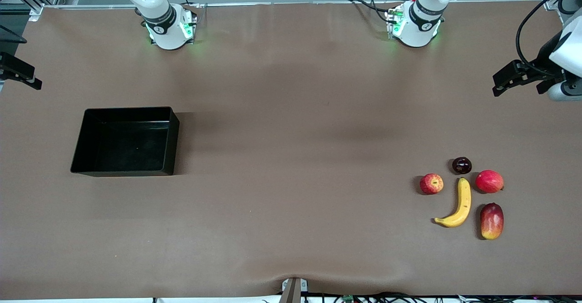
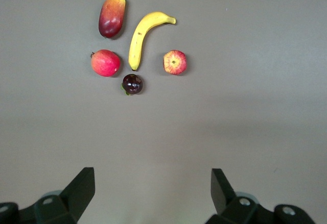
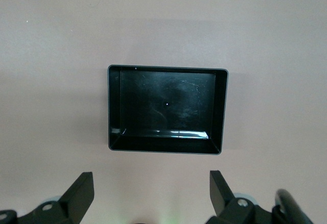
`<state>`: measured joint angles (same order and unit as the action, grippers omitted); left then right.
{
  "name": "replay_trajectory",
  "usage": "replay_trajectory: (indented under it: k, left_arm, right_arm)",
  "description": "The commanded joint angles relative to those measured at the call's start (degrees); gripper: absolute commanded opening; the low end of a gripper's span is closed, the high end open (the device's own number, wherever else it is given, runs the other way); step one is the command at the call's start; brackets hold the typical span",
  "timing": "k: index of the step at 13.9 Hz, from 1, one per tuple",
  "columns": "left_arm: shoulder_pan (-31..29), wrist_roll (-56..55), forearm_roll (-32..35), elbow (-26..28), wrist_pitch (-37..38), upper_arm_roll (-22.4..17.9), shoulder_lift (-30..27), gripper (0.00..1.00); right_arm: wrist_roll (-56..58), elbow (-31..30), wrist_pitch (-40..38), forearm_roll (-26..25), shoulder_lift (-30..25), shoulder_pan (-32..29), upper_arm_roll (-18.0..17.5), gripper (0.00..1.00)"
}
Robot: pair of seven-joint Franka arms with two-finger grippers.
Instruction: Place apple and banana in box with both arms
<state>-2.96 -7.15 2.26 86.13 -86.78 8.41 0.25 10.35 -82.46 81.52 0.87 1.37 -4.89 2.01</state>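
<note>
Apple (image 2: pixel 174 62) and banana (image 2: pixel 143 36) lying side by side on the worktop (image 1: pixel 291 157) ahead of the spread left claw (image 2: pixel 153 193), empty box (image 3: pixel 166 109) ahead of the spread right claw (image 3: pixel 152 193), both arms waiting.

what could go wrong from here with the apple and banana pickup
1. The banana lies close among a mango, a pinkish fruit and a dark fruit; open fingers coming down may knock them.
2. The apple resembles the pinkish fruit, so the wrong one might get picked.
3. The box sits at the right arm's end, a long carry.
</note>
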Motion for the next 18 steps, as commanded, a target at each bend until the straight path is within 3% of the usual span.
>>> replay_trajectory:
  k: [1, 6, 11, 18]
  left_arm:
    - [-0.03, -0.15, -0.5, -0.18, 0.74, -0.06, -0.34, 1.0]
    - [-0.03, -0.23, -0.5, -0.18, 0.82, 0.02, -0.43, 1.0]
    - [0.06, -0.32, -0.58, -0.18, 0.65, 0.29, -0.34, 1.0]
    - [0.23, -0.32, -0.41, -0.18, 0.65, 0.46, -0.25, 1.0]
  right_arm:
    - [-0.24, 0.45, -0.05, -0.44, 0.47, -0.83, -0.52, 1.0]
    - [-0.68, 0.28, -0.13, -0.17, 2.49, -3.1, -0.43, 1.0]
    - [0.11, 0.54, 0.04, -2.02, 13.72, -4.69, -0.52, 1.0]
    - [0.11, -2.17, 5.83, -0.27, 19.98, -9.87, -0.6, 1.0]
